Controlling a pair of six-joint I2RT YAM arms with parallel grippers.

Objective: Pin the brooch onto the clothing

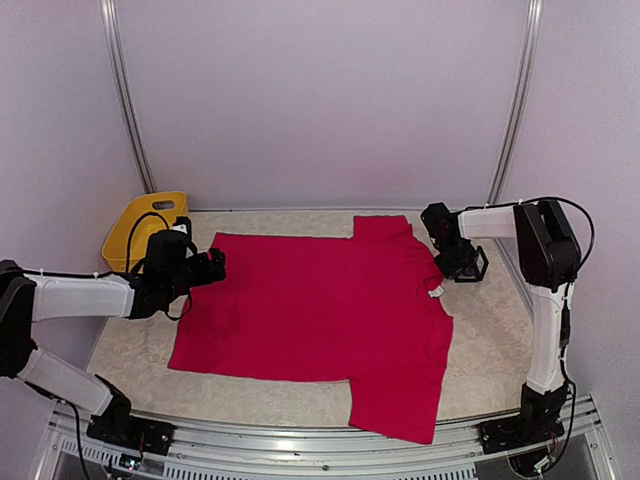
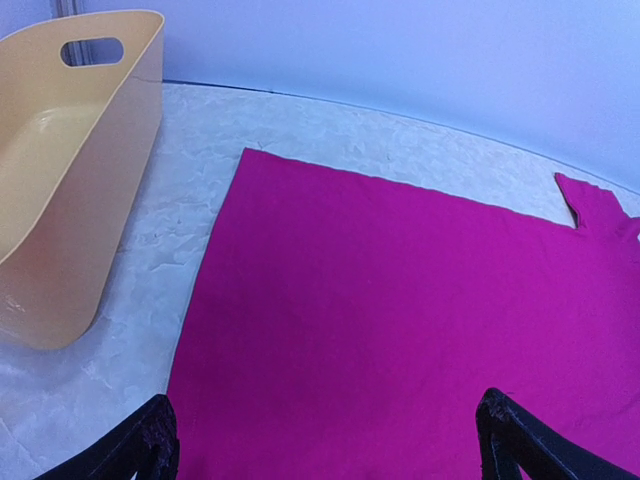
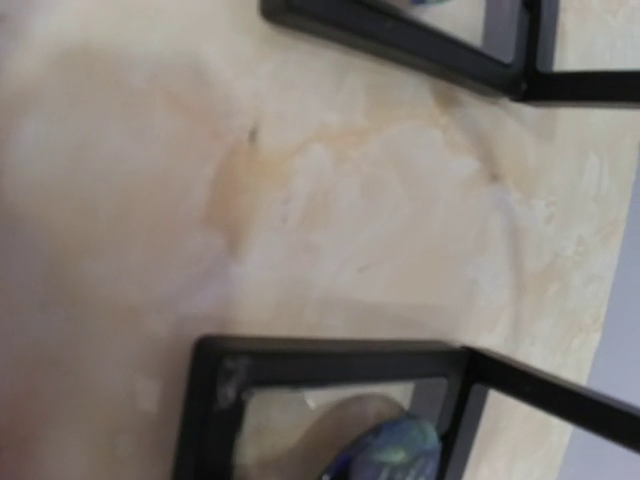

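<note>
ARM POSTURE AND CLAW STATUS

Left arm: the forearm runs level from the near-left side toward the centre. The left gripper (image 1: 208, 267) hangs over the hem edge of the clothing (image 1: 320, 300). Its fingertips (image 2: 150, 447) are spread wide, released, with nothing between them.

Right arm: the lower link rises upright from the near-right base and bends at the elbow, and the forearm reaches leftward. The right gripper (image 1: 455, 257) sits low beside the collar, at a black frame (image 1: 473, 266) on the table (image 1: 490, 340). From where I stand I cannot tell whether this claw is clenched or released.

The clothing lies spread flat across the table's middle, collar to the right. A yellow tub (image 1: 140, 215) stands beyond its far-left corner.

The brooch (image 3: 390, 452), a blue-green glossy piece, shows only in part inside the frame, not on the clothing.
</note>
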